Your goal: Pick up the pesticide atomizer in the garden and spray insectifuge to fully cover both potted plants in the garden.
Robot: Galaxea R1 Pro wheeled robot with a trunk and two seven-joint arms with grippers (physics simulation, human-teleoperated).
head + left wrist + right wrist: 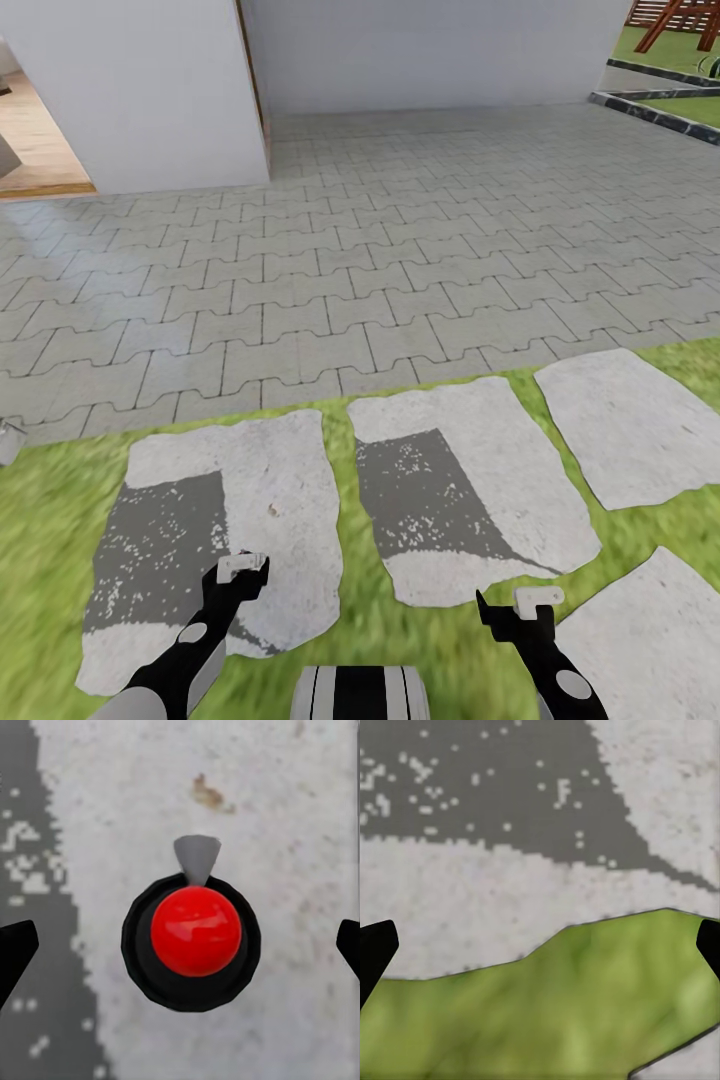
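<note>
The potted plants are out of view. I stand on the garden lawn [400, 640] among pale stepping stones [290, 470]. My left gripper [243, 570] hangs open over one stone [262, 787], its dark fingertips [16, 949] far apart. In the left wrist view a red ball in a black ring [196, 931] shows between them; it is the pesticide atomizer from above. My right gripper [520, 605] is open and empty over a stone's edge [472, 915] and grass [585, 1005].
Grey interlocking paving [400, 250] stretches ahead to a white wall [150, 90] with a doorway [30, 140] at far left. Dark kerbs [650, 105], more lawn and a wooden frame [680, 20] lie far right. More stones [630, 420] lie to the right.
</note>
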